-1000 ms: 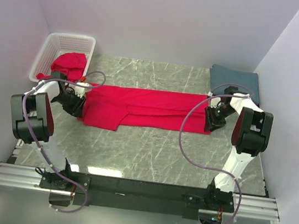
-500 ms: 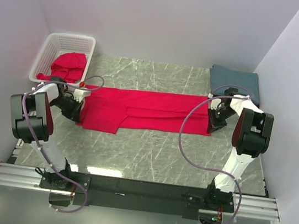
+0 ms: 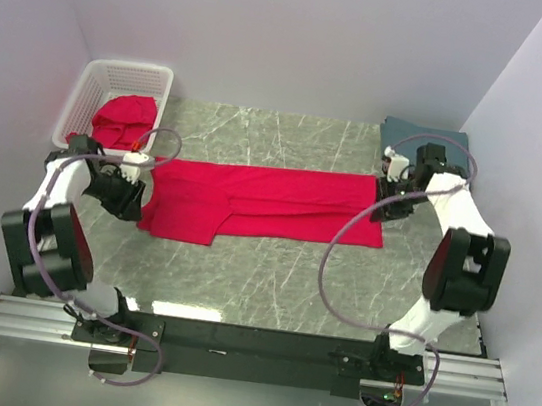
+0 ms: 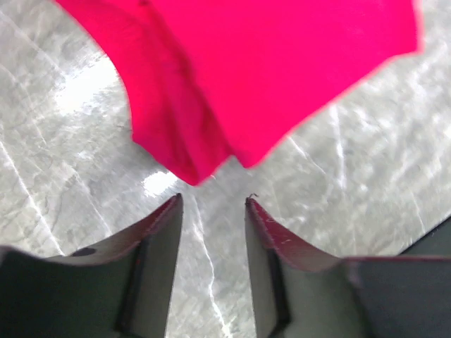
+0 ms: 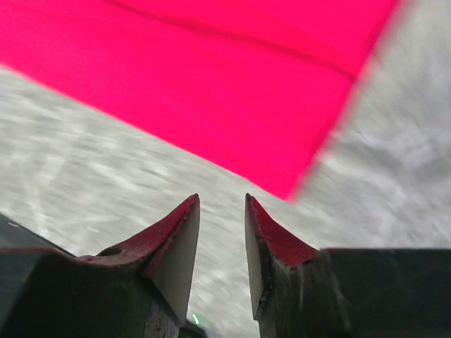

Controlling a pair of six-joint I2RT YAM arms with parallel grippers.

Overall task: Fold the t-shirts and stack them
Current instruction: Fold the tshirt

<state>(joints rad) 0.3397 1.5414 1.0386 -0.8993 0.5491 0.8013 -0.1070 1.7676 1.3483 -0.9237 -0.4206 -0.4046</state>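
Grey marble counter (image 3: 281,275), seen from above. Red tee (image 3: 261,202) across its middle, stretched flat from left to right, one flap folded over along the near left part.

Left end effector (image 3: 133,202) at the tee's left edge. Points down at bare counter, just short of a rumpled corner of the cloth. In the wrist view (image 4: 213,201), stands with jaws spread and only marble between them. Not touching the red tee (image 4: 268,70) there.

Right end effector (image 3: 389,202) at the tee's near right corner. In its own blurred wrist view (image 5: 222,201), stands with jaws slightly parted and nothing pinched. Shows counter below the tips and the tee's corner (image 5: 211,84) just beyond them.

White basket (image 3: 89,97) at the far left corner, holding a second red tee (image 3: 121,119), crumpled.

Teal tee (image 3: 399,132) folded in the far right corner, partly hidden behind the right arm (image 3: 448,203).
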